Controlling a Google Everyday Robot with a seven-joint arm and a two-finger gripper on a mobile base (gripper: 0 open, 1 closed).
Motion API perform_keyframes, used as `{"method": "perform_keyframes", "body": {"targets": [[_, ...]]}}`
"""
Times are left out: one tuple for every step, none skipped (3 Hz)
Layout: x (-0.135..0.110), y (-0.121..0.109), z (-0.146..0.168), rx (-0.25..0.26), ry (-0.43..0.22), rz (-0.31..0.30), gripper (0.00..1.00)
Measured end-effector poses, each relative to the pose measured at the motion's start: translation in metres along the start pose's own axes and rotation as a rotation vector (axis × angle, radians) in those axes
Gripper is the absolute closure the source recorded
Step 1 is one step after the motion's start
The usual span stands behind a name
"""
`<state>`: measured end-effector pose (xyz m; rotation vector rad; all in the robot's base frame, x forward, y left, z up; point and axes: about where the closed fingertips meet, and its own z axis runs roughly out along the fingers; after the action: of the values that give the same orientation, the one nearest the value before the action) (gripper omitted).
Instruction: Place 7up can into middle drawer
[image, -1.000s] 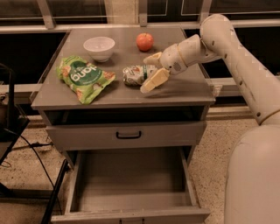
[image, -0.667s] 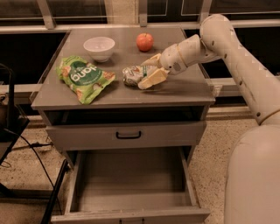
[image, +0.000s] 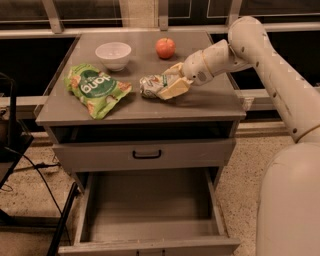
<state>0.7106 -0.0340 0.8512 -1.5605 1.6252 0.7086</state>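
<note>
The robot's cream-coloured two-finger gripper (image: 169, 83) sits low over the grey cabinet top (image: 210, 106), pressed up against the right end of the small green-and-white 7up can (image: 150, 86), which lies on its side near the middle of the surface. The grip is closing on the can. The white jointed arm (image: 250, 45) reaches in from the right, above the cabinet's far right corner. Just behind the gripper stands a round red-orange fruit (image: 165, 48); left of that is a small white bowl (image: 113, 54). A flat green snack bag (image: 97, 90) lies near the left edge, apart from the can. Below the top, a grey drawer front with a black handle (image: 146, 155) is closed. Under it the wide grey middle drawer (image: 150, 212) is pulled out, its plain floor showing.
</note>
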Motion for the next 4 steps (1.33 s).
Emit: {"method": "perform_keyframes", "body": {"targets": [[0.0, 0.0, 0.0, 0.0, 0.0, 0.0, 1.0], [0.0, 0.0, 0.0, 0.0, 0.0, 0.0, 1.0], [-0.014, 0.012, -0.006, -0.026, -0.014, -0.013, 1.0], [-0.035, 0.039, -0.026, -0.062, -0.044, -0.038, 1.0]]}}
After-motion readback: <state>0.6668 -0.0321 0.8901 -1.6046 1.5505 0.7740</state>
